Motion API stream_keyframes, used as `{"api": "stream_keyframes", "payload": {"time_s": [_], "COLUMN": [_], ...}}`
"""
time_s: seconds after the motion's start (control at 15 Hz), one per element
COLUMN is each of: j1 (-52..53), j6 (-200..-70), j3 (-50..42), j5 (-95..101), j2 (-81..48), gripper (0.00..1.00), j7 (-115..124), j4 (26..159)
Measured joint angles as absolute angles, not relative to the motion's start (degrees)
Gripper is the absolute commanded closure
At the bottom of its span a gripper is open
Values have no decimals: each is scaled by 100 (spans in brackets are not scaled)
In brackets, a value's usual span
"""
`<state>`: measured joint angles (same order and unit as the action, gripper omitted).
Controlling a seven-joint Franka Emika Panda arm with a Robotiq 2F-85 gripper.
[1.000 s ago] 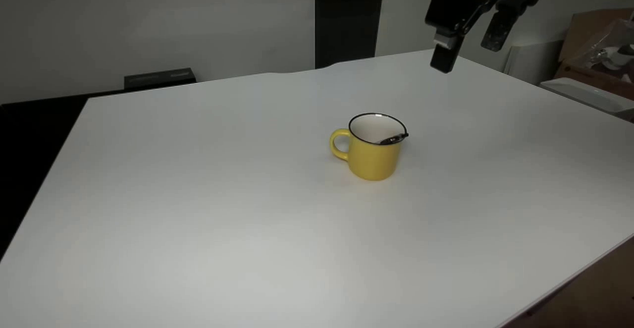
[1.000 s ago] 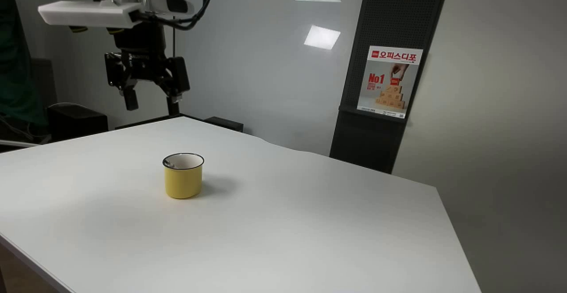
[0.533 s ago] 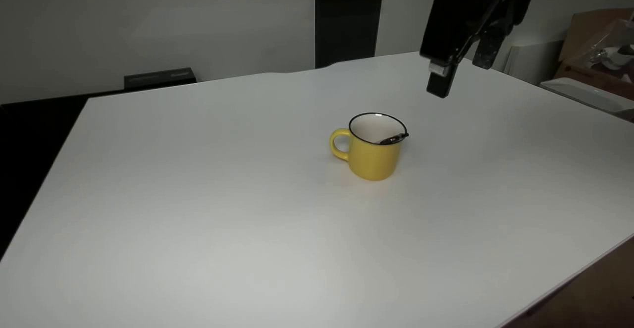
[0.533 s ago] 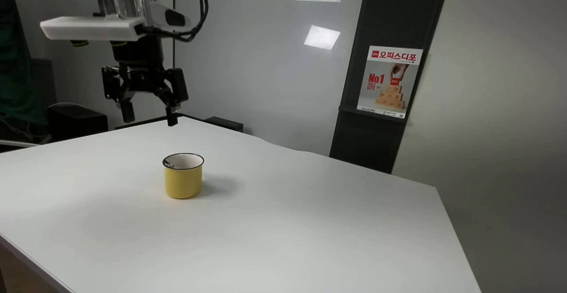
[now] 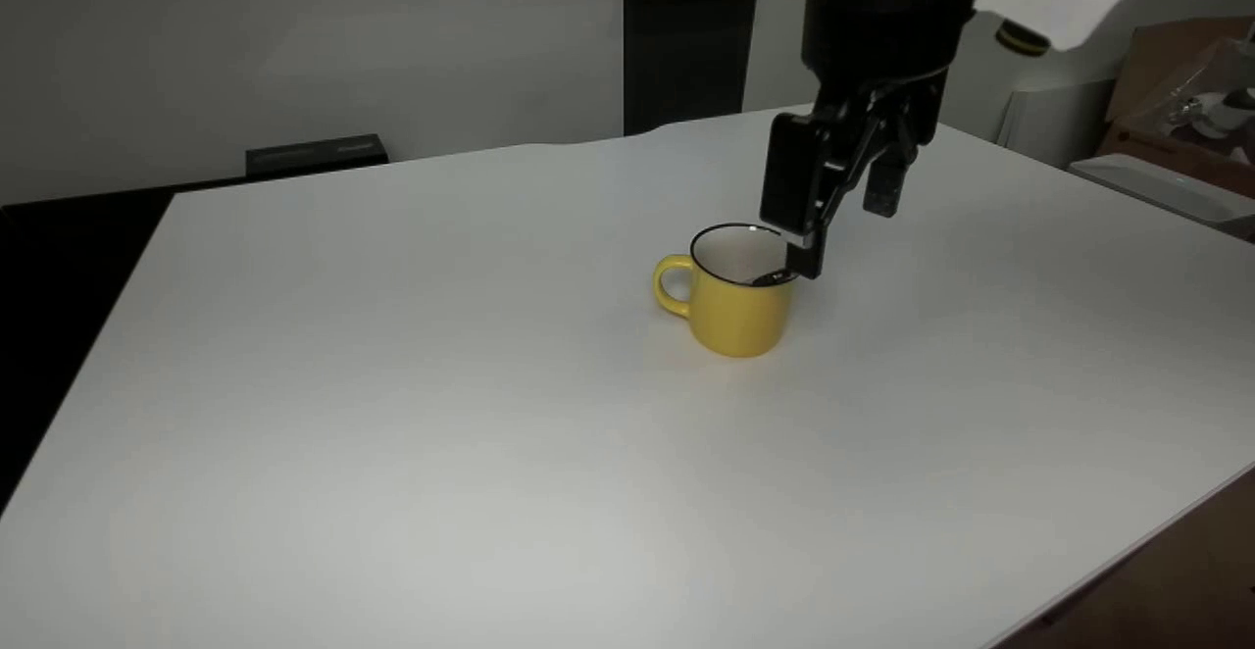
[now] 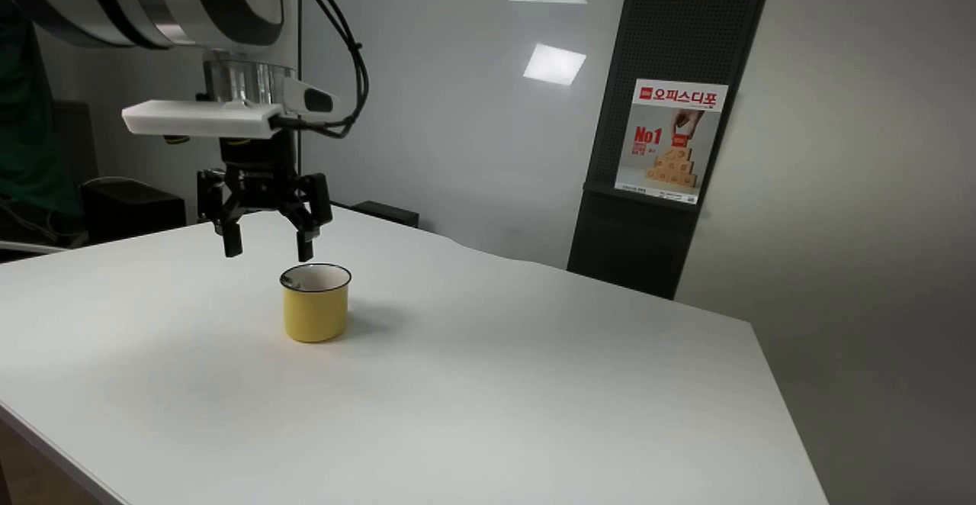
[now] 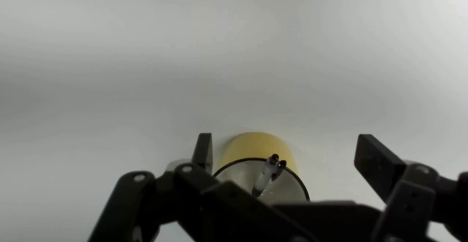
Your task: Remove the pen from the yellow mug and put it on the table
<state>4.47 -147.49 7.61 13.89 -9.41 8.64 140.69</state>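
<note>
Pale with dark ends, the pen (image 7: pixel 264 176) leans in the yellow mug (image 7: pixel 257 145), its long axis slanting up and right in the wrist view, likely across the closing line of the claw (image 7: pixel 289 154). The claw is spread and empty; the pen shows between its fingers (image 7: pixel 203 150), nearer the left one. In an exterior view, over the counter (image 6: pixel 488 390), the pen lies below and right of the claw's middle.
</note>
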Motion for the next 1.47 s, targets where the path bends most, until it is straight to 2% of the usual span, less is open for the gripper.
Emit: {"api": "stream_keyframes", "payload": {"time_s": [0.33, 0.4, 0.53, 1.13, 1.2, 1.47], "j1": [669, 699, 740, 763, 763, 728], "j6": [-14748, -14748, -14749, -14752, -14751, -14612], "j3": [614, 585, 526, 397, 394, 400], "j5": [1367, 1364, 1360, 1195, 1146, 721], "j2": [-1610, -1707, -1860, -2043, -2043, -2001], "gripper": [0, 25, 33, 95, 99, 95], "j7": [863, 863, 860, 846, 843, 700], "j4": [13572, 13499, 13368, 13124, 13124, 13123]}}
